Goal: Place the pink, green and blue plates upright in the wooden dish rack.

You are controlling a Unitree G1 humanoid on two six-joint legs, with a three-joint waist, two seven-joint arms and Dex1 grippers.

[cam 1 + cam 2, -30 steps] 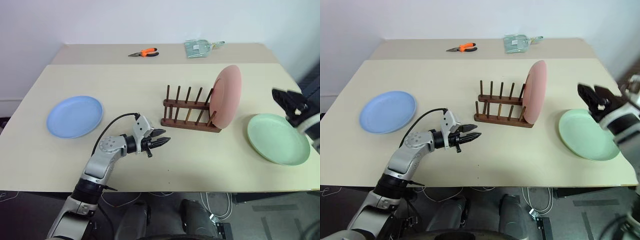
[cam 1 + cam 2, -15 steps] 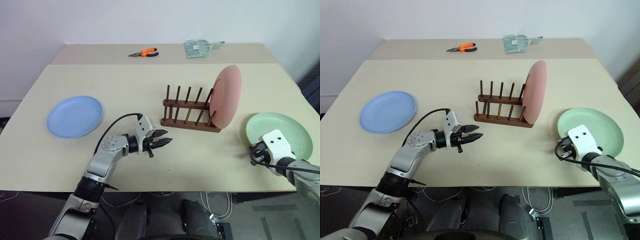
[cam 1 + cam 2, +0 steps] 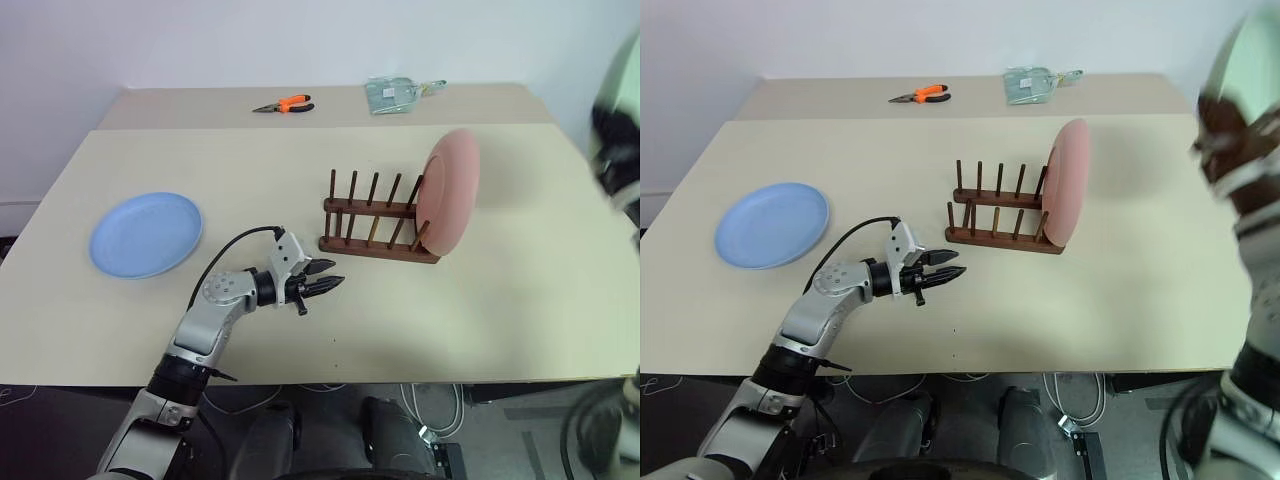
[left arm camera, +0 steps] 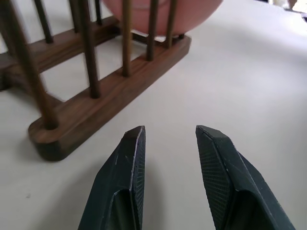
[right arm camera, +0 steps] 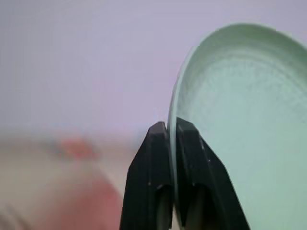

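green plate (image 5: pixel 240 124): rim clamped between right gripper (image 5: pixel 171 130) jaws, lifted at far right.
left gripper (image 4: pixel 168 136): jaws parted, empty, near rack (image 3: pixel 380 220).

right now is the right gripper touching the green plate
Touching. In the right wrist view the right gripper has its two black fingers pinched shut on the rim of the green plate, one on each side of the edge.

The beige worktop (image 3: pixel 420 310) carries the blue plate (image 3: pixel 146 234) at its left, the wooden dish rack (image 3: pixel 378 222) near the middle, and orange-handled pliers (image 3: pixel 285 105) beside a clear packet (image 3: pixel 398 96) at the far edge.
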